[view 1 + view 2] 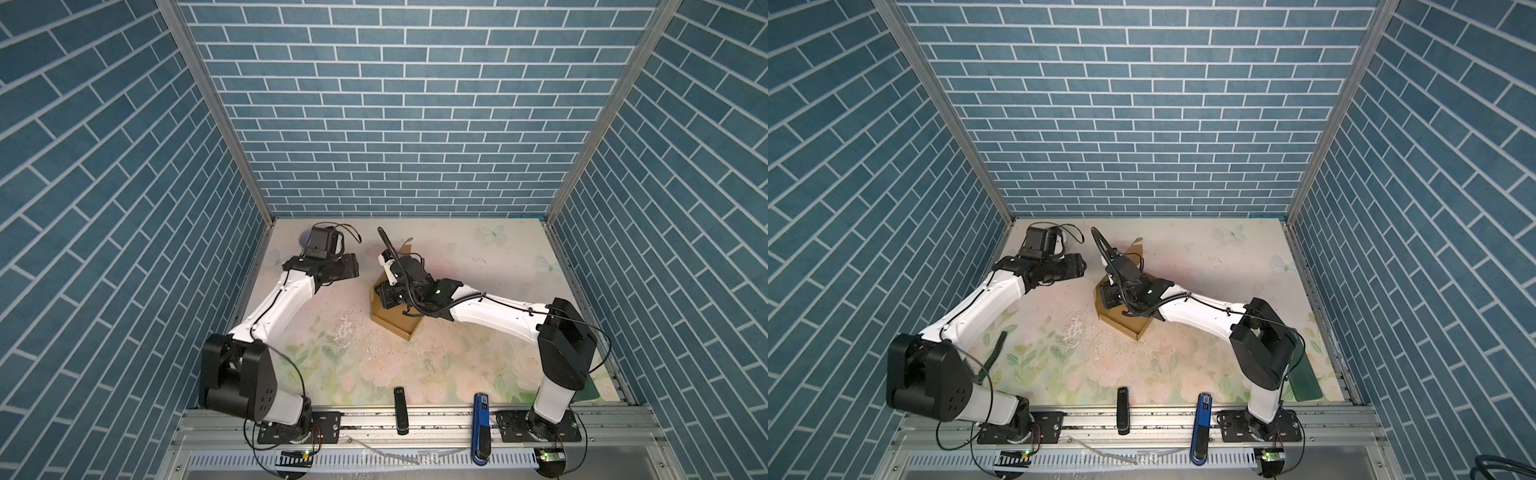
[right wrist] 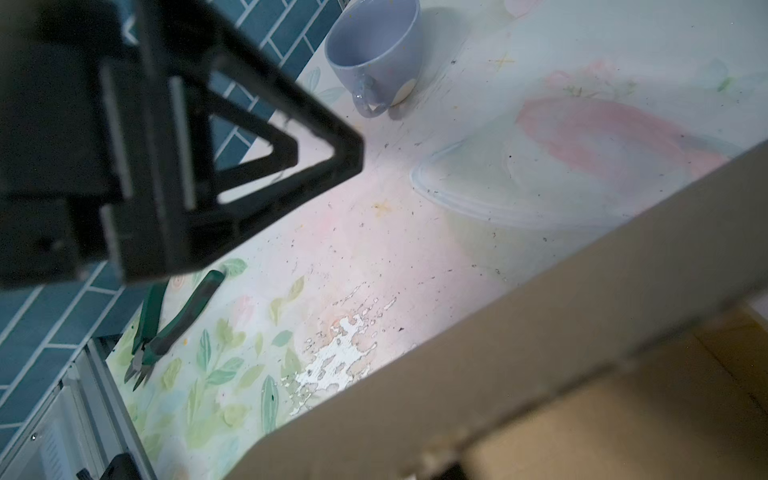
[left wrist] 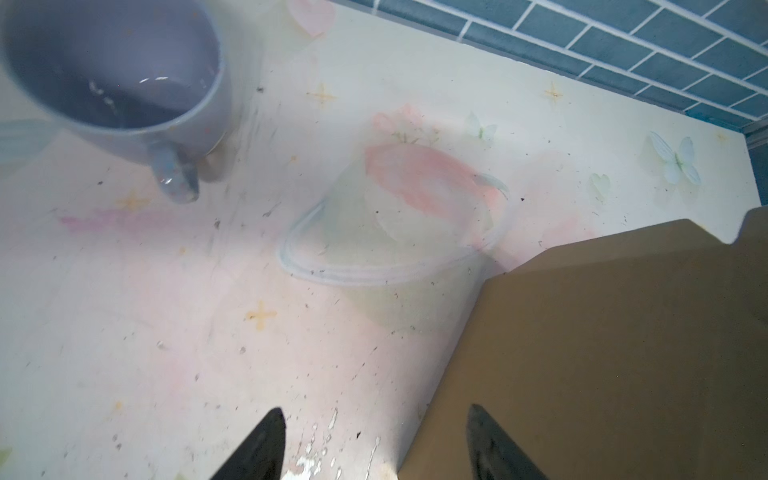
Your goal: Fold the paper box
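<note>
The tan paper box (image 1: 395, 322) (image 1: 1126, 325) stands partly formed in the middle of the table, walls up and a flap (image 1: 405, 247) raised at its far side. My right gripper (image 1: 387, 293) reaches down inside it against the left wall. In the right wrist view a cardboard wall (image 2: 519, 332) lies across the jaws and hides them. My left gripper (image 3: 376, 440) is open and holds nothing; one fingertip (image 3: 484, 432) hangs over the box's outer wall (image 3: 602, 353), the other over the table. In both top views it hovers left of the box (image 1: 352, 266).
A lavender mug (image 3: 112, 70) (image 2: 374, 54) stands at the far left corner. Green pliers (image 2: 166, 320) lie near the left wall. A black tool (image 1: 400, 409) and a blue one (image 1: 481, 424) rest on the front rail.
</note>
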`<state>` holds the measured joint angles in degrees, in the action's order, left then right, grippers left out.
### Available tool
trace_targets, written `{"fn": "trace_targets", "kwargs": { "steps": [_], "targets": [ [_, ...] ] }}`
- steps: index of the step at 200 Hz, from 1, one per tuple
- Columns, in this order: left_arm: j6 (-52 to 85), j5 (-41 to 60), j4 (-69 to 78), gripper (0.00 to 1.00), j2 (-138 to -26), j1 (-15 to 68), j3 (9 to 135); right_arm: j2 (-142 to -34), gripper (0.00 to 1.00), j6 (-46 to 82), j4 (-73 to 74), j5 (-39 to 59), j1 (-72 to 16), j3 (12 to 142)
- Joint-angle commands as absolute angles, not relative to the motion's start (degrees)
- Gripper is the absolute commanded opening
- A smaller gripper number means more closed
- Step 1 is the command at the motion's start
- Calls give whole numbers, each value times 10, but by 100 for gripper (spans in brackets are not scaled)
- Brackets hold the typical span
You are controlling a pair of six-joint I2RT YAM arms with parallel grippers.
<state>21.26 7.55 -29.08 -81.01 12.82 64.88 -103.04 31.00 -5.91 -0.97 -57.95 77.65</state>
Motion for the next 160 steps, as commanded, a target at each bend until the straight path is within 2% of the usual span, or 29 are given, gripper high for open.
{"fn": "trace_targets", "kwargs": {
  "steps": [1, 31, 68, 94, 113, 160],
  "targets": [
    [198, 86, -341, 78, -750, 128, 621, -1037, 20, 333, -70, -25, -575, 808],
    [200, 112, -367, 86, -672, 137, 568, -1037, 20, 334, -79, -25, -570, 815],
    [207, 85, -382, 88, -576, 209, 508, -1039, 20, 348, -90, -30, -561, 823],
    [232, 72, -359, 85, -509, 243, 463, -1051, 20, 366, -109, -29, -553, 843],
    [241, 51, -350, 80, -480, 271, 440, -1060, 20, 376, -116, -29, -551, 856],
    [255, 42, -296, 77, -473, 297, 403, -1074, 19, 385, -126, -30, -545, 878]
  ]
}}
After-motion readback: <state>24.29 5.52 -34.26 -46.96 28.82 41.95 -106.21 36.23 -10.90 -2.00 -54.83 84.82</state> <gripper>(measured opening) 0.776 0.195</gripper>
